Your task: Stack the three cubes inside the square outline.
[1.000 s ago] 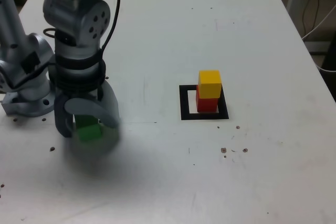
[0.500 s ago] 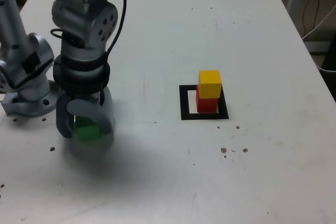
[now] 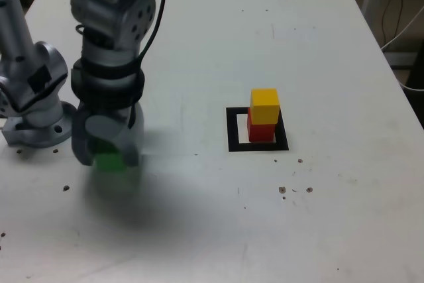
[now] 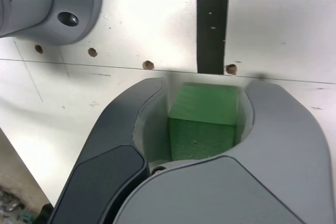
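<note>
— Yellow on red already, I see. How much is left?

— Two of three are done. The yellow cube [image 3: 265,106] sits on the red cube [image 3: 261,130], both inside the square outline [image 3: 233,130], a little right of the exterior frame's centre. Only the green cube [image 3: 110,162] is missing from the stack, and it is well apart from it, at the left of that frame near my base [image 3: 36,107].

— Do you have it?

— My gripper [image 3: 108,152] is drawn in around it; in the wrist view the green cube [image 4: 205,124] fills the gap, both fingers [image 4: 273,129] against its sides. I judge it gripped, though whether it is off the table [image 3: 218,38] I cannot tell.

— Any writing or labels?

— None readable. The cubes are plain; the table shows just specks and a black strip [image 4: 212,22].

— What remains, then?

— Carrying it across and placing it on the yellow one.
</note>
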You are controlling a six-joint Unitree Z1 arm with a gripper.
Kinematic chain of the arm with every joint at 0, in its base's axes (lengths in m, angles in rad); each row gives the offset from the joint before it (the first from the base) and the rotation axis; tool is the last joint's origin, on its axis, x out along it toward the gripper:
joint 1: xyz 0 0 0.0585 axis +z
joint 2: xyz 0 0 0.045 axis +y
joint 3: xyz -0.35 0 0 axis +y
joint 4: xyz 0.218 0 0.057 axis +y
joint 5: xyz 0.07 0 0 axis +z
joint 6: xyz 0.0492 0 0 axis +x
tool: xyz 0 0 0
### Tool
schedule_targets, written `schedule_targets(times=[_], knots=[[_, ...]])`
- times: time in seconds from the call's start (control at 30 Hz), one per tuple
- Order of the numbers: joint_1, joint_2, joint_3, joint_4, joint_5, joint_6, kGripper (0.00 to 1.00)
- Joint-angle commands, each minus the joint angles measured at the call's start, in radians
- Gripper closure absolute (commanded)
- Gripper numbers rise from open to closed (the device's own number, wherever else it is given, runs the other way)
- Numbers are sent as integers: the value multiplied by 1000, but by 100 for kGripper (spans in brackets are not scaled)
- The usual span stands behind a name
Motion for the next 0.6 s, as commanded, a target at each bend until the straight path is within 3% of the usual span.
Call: schedule_targets(times=[0.0, 0.27, 0.57], knots=[[30, 0, -94, 78, 19, 43, 86], [192, 49, -461, 465, 113, 222, 86], [288, 172, -723, 527, 135, 309, 86]])
